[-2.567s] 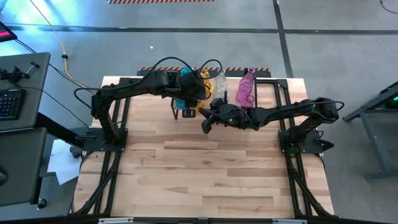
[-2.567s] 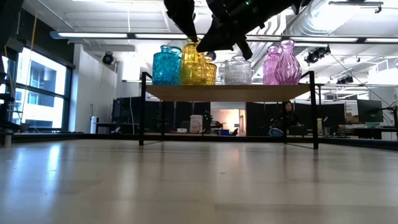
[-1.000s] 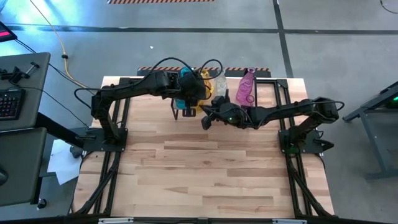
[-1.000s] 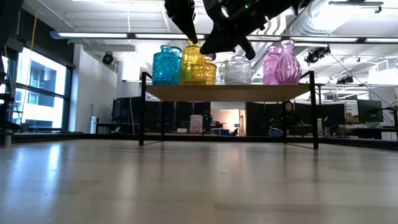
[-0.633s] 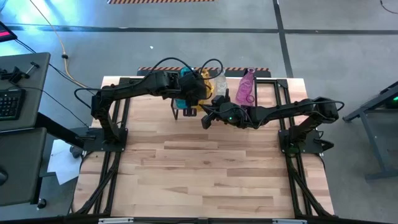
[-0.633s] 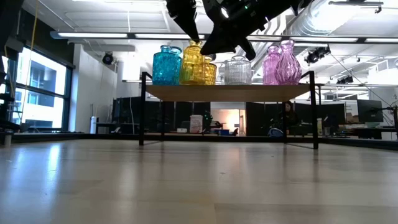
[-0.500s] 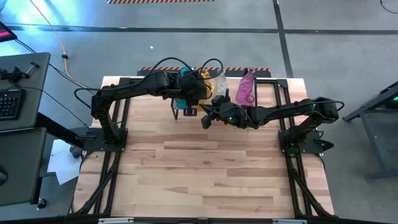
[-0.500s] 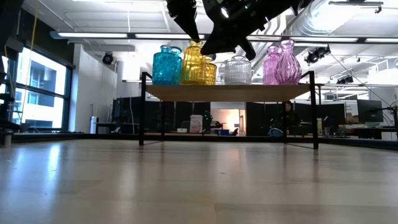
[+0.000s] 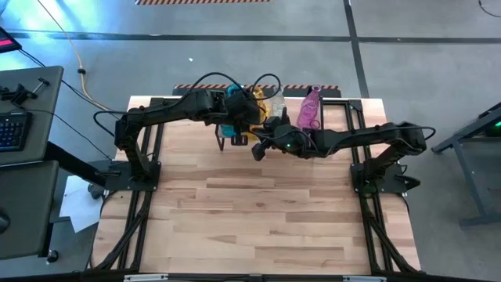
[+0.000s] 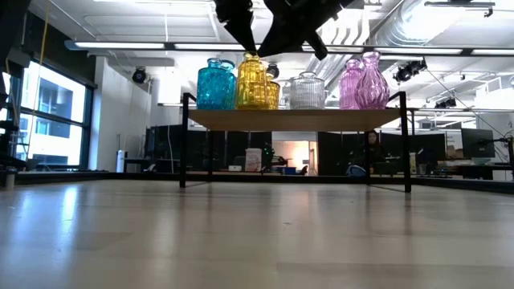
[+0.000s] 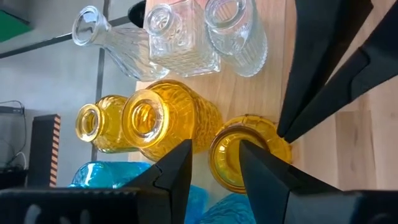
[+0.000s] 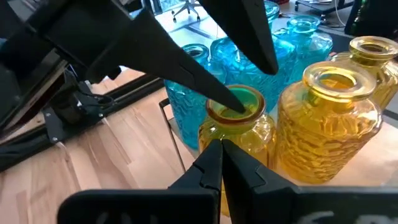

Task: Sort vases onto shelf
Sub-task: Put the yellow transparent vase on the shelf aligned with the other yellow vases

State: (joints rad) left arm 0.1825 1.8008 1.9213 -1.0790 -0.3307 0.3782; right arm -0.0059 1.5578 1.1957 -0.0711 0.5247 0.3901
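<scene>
On the shelf (image 10: 293, 118), our left hand (image 11: 214, 168) is part open at the rim of a yellow vase (image 11: 245, 152); our right hand (image 12: 221, 163), fingers together, hovers just beside.

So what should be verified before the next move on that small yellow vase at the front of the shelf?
1. Left gripper above the mouth of the small yellow vase: ok.
2. Left gripper's hold on that vase: cannot tell.
3. Vase upright on the shelf: ok.
4. Right gripper shut and clear of the vase: not ok, it sits very close in front of it.
5. Gap to the larger yellow vase and the teal vase: cannot tell, they crowd it.
</scene>
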